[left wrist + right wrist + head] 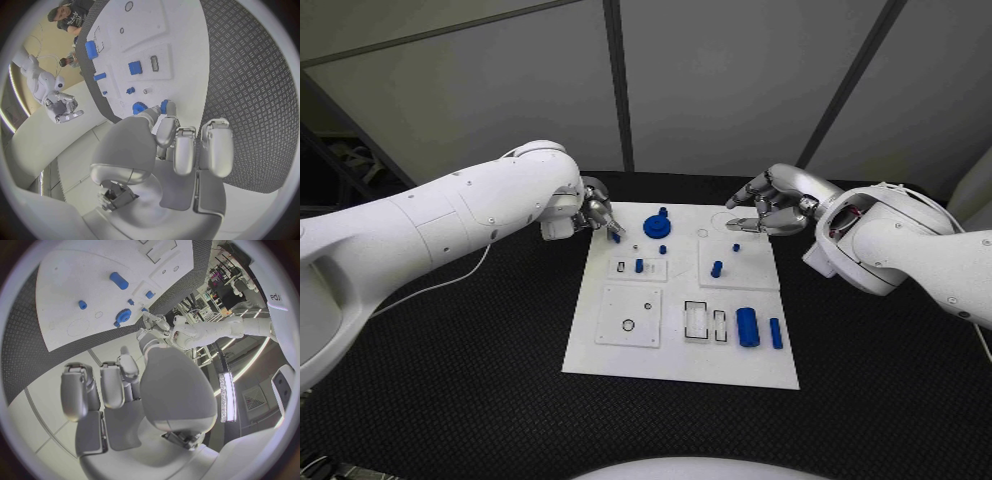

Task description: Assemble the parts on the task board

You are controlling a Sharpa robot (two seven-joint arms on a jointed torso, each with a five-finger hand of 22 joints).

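1. The peg [616, 237], small, blue, likely light, stiff and slick, sits pinched in the left hand [596, 213] just off the board's [682, 360] far left corner; grip its sides.
2. The right hand [770, 208] hovers over the board's far right corner, fingers curled, holding nothing.
3. The board lies on the counter [473, 340].

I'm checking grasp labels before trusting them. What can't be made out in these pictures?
- Head view: whether the left hand touches the small blue part at its fingertips; the fingers hide the contact.
- Left wrist view: the same blue part is half hidden by that hand's fingers.
- Head view: what lies under the right hand; the curled fingers cover the task board corner.
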